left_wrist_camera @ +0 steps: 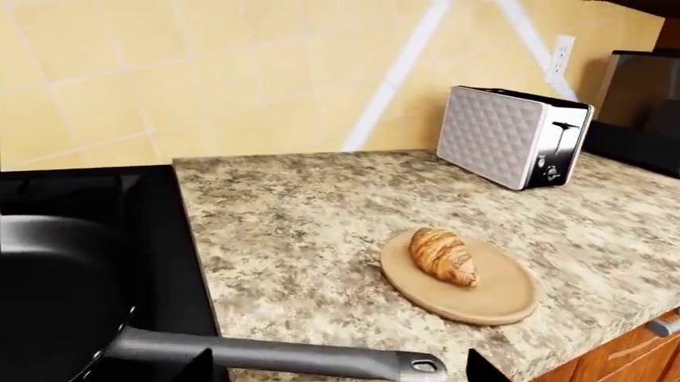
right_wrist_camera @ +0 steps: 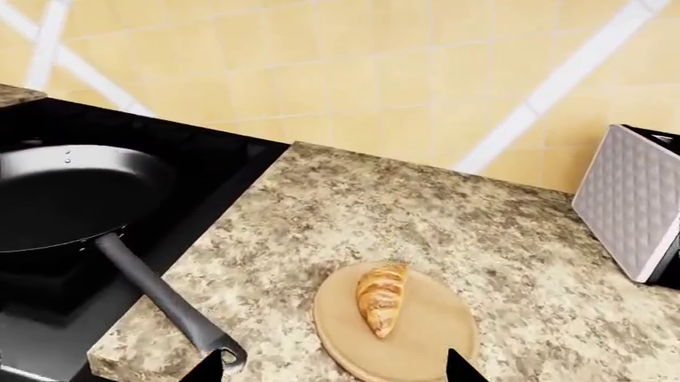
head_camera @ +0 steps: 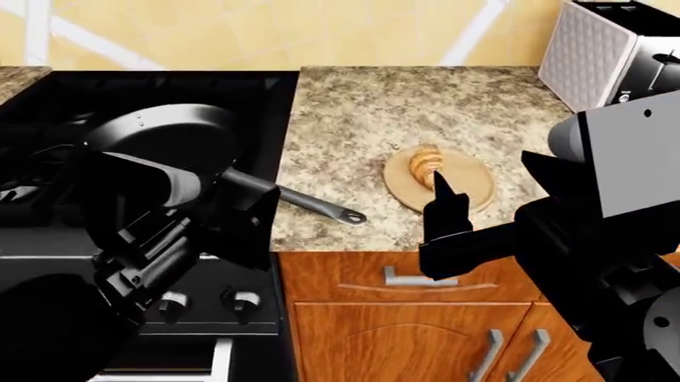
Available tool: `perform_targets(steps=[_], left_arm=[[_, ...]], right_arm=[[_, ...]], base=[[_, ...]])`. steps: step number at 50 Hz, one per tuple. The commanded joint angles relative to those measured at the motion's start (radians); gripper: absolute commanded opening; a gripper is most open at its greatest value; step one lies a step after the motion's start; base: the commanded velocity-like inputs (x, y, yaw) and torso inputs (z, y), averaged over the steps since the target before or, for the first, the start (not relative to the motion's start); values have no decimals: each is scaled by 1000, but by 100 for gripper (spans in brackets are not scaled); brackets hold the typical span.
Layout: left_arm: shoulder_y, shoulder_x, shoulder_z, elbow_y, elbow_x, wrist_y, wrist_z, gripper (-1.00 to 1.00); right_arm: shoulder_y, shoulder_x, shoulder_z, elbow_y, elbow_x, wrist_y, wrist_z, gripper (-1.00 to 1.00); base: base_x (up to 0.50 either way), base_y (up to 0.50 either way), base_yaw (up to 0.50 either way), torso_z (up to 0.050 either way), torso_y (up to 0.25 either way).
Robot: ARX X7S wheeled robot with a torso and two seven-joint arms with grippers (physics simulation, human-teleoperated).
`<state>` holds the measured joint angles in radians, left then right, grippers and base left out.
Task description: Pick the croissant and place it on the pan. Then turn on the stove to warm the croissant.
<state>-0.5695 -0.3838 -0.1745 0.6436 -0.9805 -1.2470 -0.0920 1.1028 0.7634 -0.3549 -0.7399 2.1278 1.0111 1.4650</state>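
The golden croissant (left_wrist_camera: 443, 255) (head_camera: 426, 165) (right_wrist_camera: 381, 298) lies on a round tan wooden plate (left_wrist_camera: 499, 298) (right_wrist_camera: 431, 338) on the counter. To its left, the black pan (head_camera: 170, 135) (right_wrist_camera: 64, 191) (left_wrist_camera: 48, 294) sits empty on the stove (head_camera: 64, 87), its long handle (head_camera: 314, 204) (left_wrist_camera: 276, 354) reaching over the counter edge. My left gripper (left_wrist_camera: 340, 370) is open, hovering above and in front of the handle. My right gripper (right_wrist_camera: 334, 368) is open too, held above the counter's front edge just short of the plate. Neither holds anything.
A silver toaster (left_wrist_camera: 510, 135) (head_camera: 611, 52) (right_wrist_camera: 638, 207) stands at the back right against the tiled wall. Stove knobs (head_camera: 170, 302) line the range's front. Wooden drawers with steel handles (head_camera: 425, 278) sit below the granite counter (head_camera: 351, 119).
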Motion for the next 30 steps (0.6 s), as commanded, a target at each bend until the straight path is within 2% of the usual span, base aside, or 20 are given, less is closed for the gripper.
perform_targets(steps=[1, 22, 26, 30], left_arm=[[-1, -2, 12, 2, -6, 0, -10, 100], [-13, 2, 11, 6, -49, -21, -43, 100], [-6, -1, 16, 4, -44, -11, -38, 100], [0, -2, 18, -1, -42, -1, -33, 100]], right_arm=[[4, 13, -9, -4, 1, -19, -1, 100], [6, 41, -41, 0, 21, -40, 3, 100], [15, 41, -63, 6, 44, -49, 15, 100], [92, 58, -115, 51, 151, -74, 62, 100]], base=[[500, 0, 0, 0, 0], [500, 0, 0, 0, 1], [0, 0, 0, 0, 3], [0, 0, 0, 0, 0]])
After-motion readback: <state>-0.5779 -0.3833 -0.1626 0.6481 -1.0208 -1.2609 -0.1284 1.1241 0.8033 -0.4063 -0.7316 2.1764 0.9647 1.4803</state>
